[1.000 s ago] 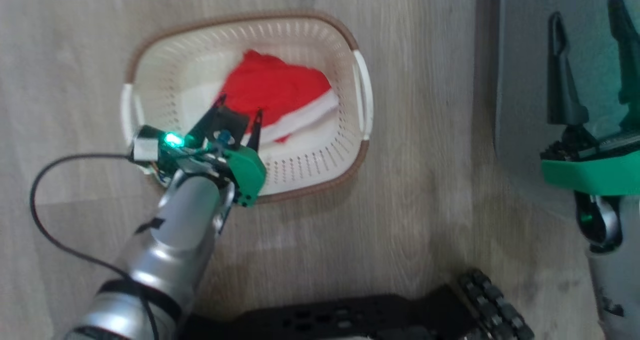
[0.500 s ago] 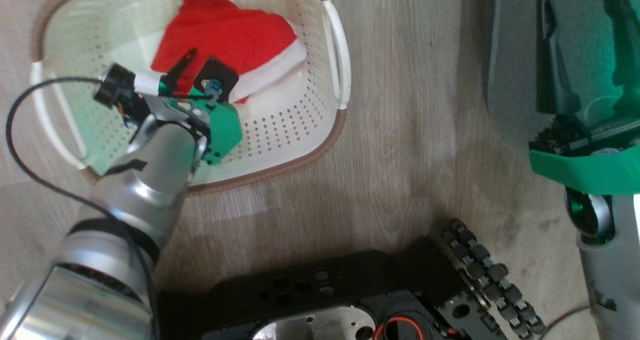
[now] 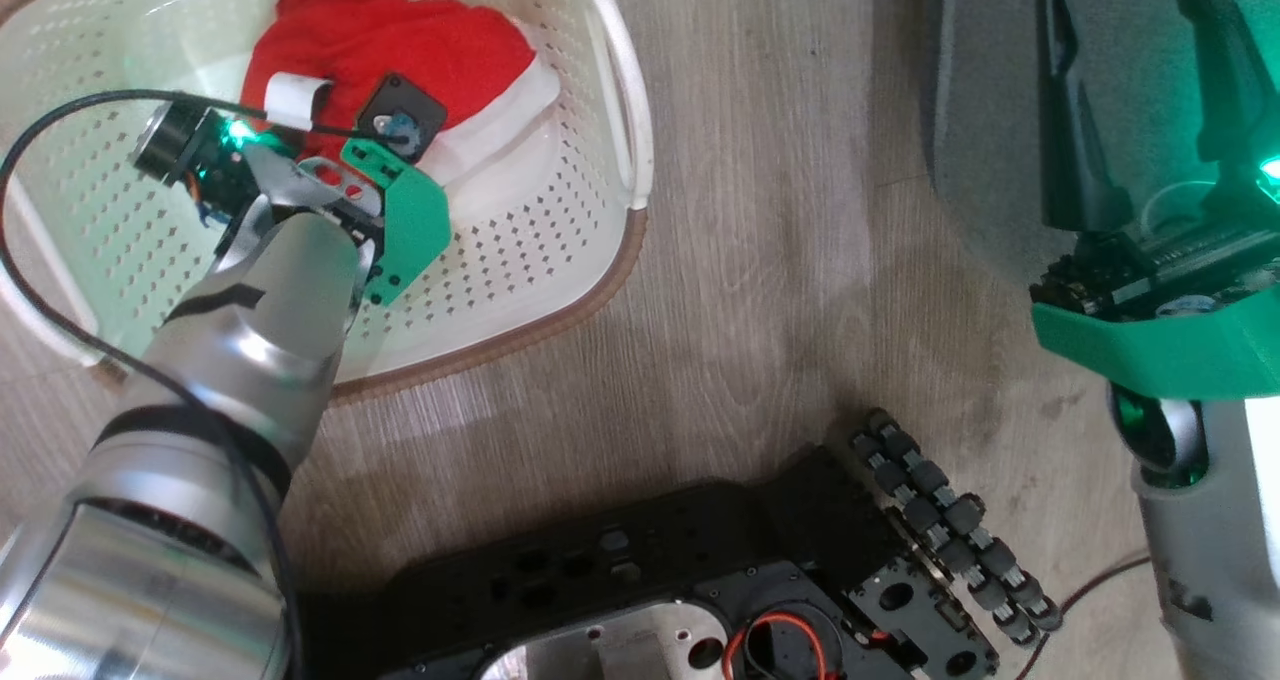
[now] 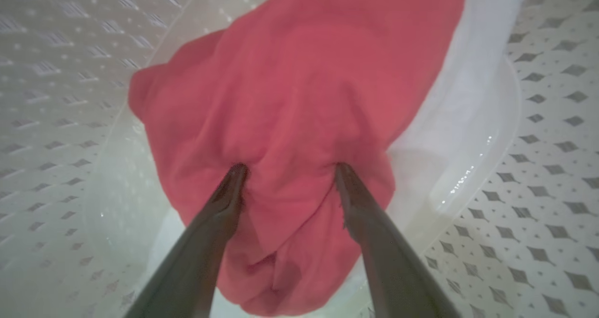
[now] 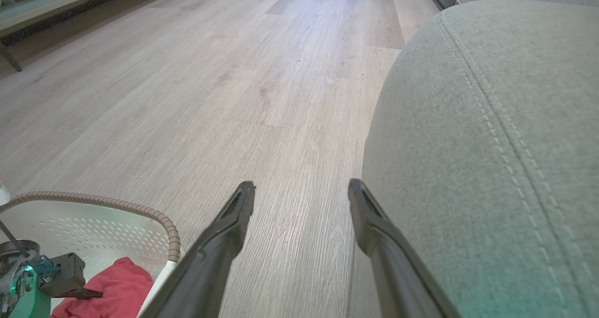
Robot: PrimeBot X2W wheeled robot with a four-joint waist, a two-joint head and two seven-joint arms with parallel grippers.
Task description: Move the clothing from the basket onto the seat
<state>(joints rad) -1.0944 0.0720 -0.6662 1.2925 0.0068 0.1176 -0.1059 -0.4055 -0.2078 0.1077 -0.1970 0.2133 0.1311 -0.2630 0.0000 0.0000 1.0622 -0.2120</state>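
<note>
Closest in, the robot's black base (image 3: 600, 580) sits on the wood floor (image 3: 780, 260). Just past that, the left pincer (image 4: 290, 168) is down inside the basket (image 3: 560, 312). It's spread wide open, both tips poked into the red clothing (image 4: 299, 75) with a fold bunched up between them, nothing clamped. The red piece lies on the basket bottom, its white band on the side toward the seat. Further right, the right pincer (image 5: 301, 186) hangs open and empty by the rounded corner of the seat (image 5: 491, 145).

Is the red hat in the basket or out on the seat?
In: the red fabric hat with white band lies on the floor of the cream perforated plastic basket.
</note>
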